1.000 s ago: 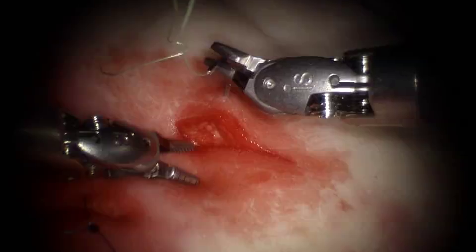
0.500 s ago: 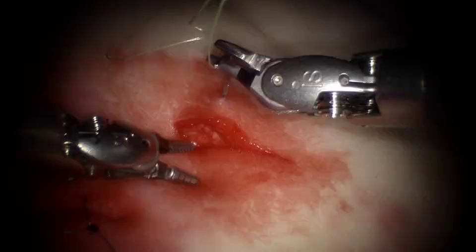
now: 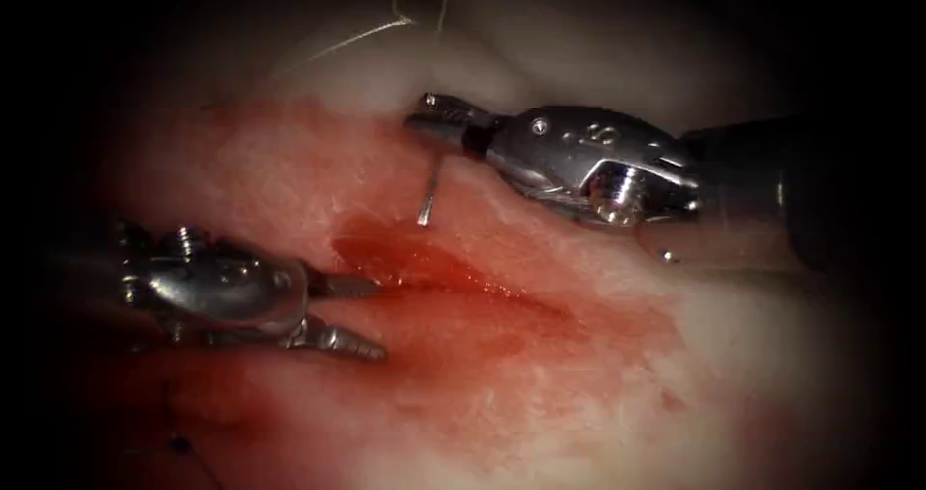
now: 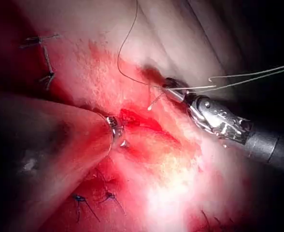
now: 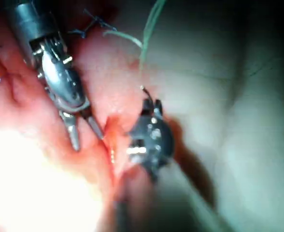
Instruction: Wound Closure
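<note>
The needle [image 3: 429,187] shows as a short bright length hanging from the right tool [image 3: 429,122], its free tip pointing down toward the cut [image 3: 434,268] and stopping just short of its upper edge. The tip looks clear of the tissue [image 3: 540,394], though the gap is hard to judge. How much of the curve lies hidden inside the jaws, and so where along it the grip falls, cannot be made out; the shown part looks almost straight. In the left wrist view the needle [image 4: 154,102] is the same small pale sliver beside the right tool [image 4: 173,89].

The right tool's jaws are pressed together, pinching the needle at its upper end, on the right side of the cut near the tissue's far edge. Pale thread [image 3: 362,37] runs from near those jaws up and away until it is cut off by the dark border; in the left wrist view the thread [image 4: 125,63] loops over the tissue and two strands stretch off sideways.

The left tool [image 3: 362,316] rests on the left side of the cut, jaws spread, holding nothing, its upper tip just beside the cut's red fluid [image 3: 386,249]. Its shaft fades into shadow.

Dark stitch ends [image 4: 79,199] sit on the tissue near it.
</note>
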You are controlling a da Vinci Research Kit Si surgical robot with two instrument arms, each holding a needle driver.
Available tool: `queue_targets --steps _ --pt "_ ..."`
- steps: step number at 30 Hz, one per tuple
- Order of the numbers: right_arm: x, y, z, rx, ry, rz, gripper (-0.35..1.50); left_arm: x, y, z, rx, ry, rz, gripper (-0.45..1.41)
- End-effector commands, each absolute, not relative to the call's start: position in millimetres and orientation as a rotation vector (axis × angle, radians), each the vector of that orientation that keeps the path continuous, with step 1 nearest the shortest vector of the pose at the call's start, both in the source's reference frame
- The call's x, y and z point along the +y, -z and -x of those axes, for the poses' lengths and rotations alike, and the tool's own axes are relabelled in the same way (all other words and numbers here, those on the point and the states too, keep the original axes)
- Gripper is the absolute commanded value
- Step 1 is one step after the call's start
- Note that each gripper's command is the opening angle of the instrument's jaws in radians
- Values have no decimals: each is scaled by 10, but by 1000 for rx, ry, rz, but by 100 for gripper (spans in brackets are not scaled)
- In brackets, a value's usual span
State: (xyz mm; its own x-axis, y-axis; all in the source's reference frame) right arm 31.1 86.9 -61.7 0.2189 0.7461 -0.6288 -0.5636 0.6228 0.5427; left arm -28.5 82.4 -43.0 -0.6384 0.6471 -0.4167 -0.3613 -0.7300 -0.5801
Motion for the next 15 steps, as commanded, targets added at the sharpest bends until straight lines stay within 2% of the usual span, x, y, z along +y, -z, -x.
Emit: queue_targets --steps 1,7,15 --pt "869 615 -318 998 -919 -224 -35 819 425 290 -612 -2339 837 58" --pt "868 619 -318 1013 -975 -296 -35 819 425 290 -613 -2339 837 58" --pt "859 613 -320 984 -1120 -575 -35 820 422 288 -613 -2342 839 58"
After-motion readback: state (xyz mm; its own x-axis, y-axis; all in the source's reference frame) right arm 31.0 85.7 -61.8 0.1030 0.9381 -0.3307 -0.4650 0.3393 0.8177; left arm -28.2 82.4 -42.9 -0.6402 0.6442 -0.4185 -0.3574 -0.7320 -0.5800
